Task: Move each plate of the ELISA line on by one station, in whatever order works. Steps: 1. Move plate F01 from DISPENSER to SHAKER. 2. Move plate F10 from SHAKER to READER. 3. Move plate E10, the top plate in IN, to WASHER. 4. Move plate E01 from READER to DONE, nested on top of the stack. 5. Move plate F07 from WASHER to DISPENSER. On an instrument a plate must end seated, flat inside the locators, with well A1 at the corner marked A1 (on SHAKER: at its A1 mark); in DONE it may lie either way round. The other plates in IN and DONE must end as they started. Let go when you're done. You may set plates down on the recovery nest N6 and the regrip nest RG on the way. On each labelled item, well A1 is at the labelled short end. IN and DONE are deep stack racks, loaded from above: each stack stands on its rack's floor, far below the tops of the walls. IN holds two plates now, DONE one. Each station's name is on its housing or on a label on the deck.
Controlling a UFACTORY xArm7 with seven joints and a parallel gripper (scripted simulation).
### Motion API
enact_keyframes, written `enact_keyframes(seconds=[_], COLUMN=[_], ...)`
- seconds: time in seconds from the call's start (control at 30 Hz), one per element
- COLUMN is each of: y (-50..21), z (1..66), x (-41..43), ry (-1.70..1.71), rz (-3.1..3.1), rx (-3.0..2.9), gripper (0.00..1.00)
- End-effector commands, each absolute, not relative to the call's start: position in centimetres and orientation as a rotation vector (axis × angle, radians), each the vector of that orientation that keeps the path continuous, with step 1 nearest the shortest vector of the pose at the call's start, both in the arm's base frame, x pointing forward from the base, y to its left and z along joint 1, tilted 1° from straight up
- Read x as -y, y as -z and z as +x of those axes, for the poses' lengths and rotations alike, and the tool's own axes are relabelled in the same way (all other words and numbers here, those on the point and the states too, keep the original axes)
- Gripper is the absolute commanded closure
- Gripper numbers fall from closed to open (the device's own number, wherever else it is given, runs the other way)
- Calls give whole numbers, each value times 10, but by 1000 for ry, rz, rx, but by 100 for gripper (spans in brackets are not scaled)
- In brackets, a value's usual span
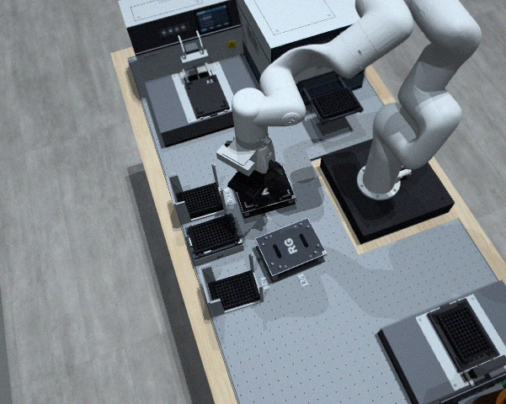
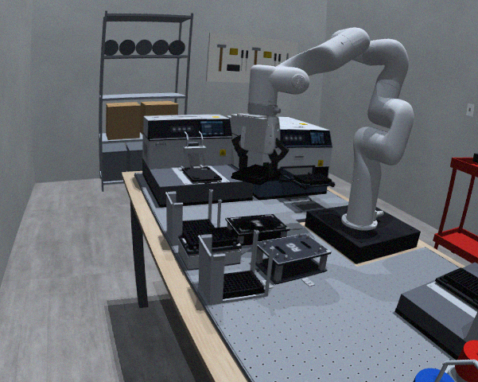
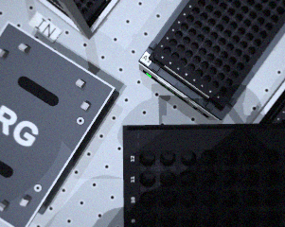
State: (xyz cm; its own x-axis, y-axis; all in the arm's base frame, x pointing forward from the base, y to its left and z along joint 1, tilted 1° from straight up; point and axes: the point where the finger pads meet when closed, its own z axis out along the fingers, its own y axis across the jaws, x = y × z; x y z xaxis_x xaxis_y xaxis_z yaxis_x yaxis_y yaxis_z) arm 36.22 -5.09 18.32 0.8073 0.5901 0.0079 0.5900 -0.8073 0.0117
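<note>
My gripper (image 1: 256,180) (image 2: 258,169) is shut on a black well plate (image 1: 249,188) (image 2: 256,176) (image 3: 208,180) and holds it level, well above the deck. It hangs over the black nest (image 1: 272,202) (image 2: 256,224) just beyond the RG nest (image 1: 291,247) (image 2: 294,247) (image 3: 38,123). The IN rack (image 1: 207,274) (image 2: 209,263) holds a plate (image 1: 234,289) (image 2: 242,283) on its floor. The low station left of my gripper bears a plate (image 1: 212,233) (image 3: 213,52). The far rack holds a plate (image 1: 199,199). I cannot read the held plate's label.
Of the two instruments at the back, only the right one (image 1: 334,103) bears a plate. A fourth instrument at the front right bears a plate (image 1: 461,334) (image 2: 464,283). The arm's black base (image 1: 418,204) stands at the right. The rack posts stand tall.
</note>
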Motion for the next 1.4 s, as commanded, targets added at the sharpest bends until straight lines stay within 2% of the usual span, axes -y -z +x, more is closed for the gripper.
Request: enact_keyframes(seconds=[0.0,1.37], y=[-185,-185], z=[364,371], x=[64,181], ry=[-24,-21], rz=[2960,2802], rx=[-1022,-1393], gripper=[100,100])
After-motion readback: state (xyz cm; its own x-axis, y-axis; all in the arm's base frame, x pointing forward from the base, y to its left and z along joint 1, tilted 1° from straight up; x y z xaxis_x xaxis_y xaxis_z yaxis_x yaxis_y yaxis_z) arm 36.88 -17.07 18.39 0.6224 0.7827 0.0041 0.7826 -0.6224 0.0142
